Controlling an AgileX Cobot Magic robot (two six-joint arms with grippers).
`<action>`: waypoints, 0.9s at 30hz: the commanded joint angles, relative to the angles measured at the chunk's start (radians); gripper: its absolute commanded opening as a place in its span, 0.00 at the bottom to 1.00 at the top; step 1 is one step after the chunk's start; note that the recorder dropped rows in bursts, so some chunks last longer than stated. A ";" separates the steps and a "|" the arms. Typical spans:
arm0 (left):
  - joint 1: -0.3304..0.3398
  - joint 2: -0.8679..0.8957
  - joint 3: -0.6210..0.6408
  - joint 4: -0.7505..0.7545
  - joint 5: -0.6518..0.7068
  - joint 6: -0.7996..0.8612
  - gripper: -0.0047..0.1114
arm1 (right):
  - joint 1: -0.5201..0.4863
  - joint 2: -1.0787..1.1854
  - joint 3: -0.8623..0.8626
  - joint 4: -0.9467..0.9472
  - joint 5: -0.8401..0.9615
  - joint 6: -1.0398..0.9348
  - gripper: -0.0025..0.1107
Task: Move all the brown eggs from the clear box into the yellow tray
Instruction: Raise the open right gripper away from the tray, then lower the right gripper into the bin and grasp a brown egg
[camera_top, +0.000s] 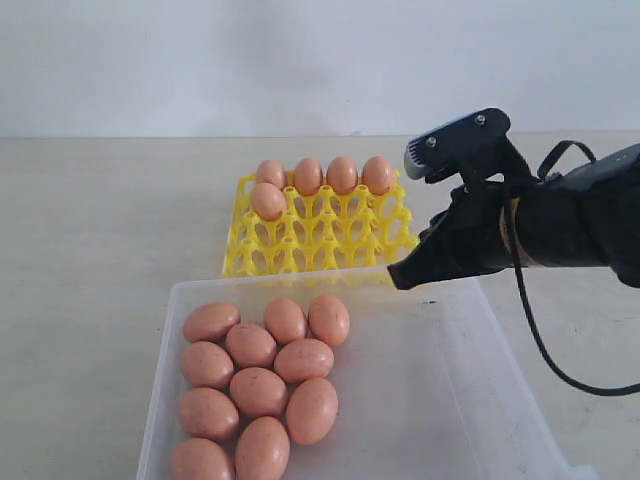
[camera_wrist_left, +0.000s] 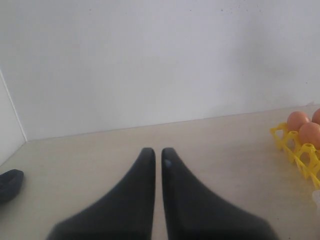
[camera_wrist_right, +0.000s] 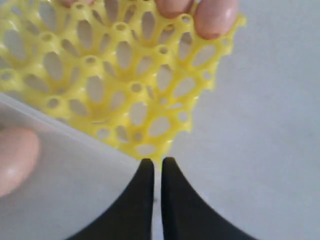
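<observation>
The right hand (camera_top: 398, 277) is closed and empty, its tips above the far rim of the clear box (camera_top: 450, 360), just beside the near right corner of the yellow tray (camera_top: 330, 240); the left hand (camera_wrist_left: 157, 152) is closed too, over the tabletop (camera_wrist_left: 75, 160), off to the side of the tray. Eleven brown eggs (camera_top: 258, 390) lie clustered in the left part of the box; five more sit in the tray's far cups; to fetch the next one well, I think the right hand should open wide before it descends, take an egg at the cluster's edge, close softly and lift straight up.
</observation>
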 joint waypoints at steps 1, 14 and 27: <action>-0.006 -0.003 0.004 -0.003 -0.003 0.003 0.08 | -0.002 0.001 -0.005 0.002 0.311 -0.322 0.02; -0.006 -0.003 0.004 -0.003 -0.001 0.003 0.08 | -0.002 -0.024 -0.160 1.729 0.842 -1.799 0.02; -0.006 -0.003 0.004 -0.003 -0.003 0.003 0.08 | -0.002 0.114 -0.325 2.349 0.513 -2.134 0.30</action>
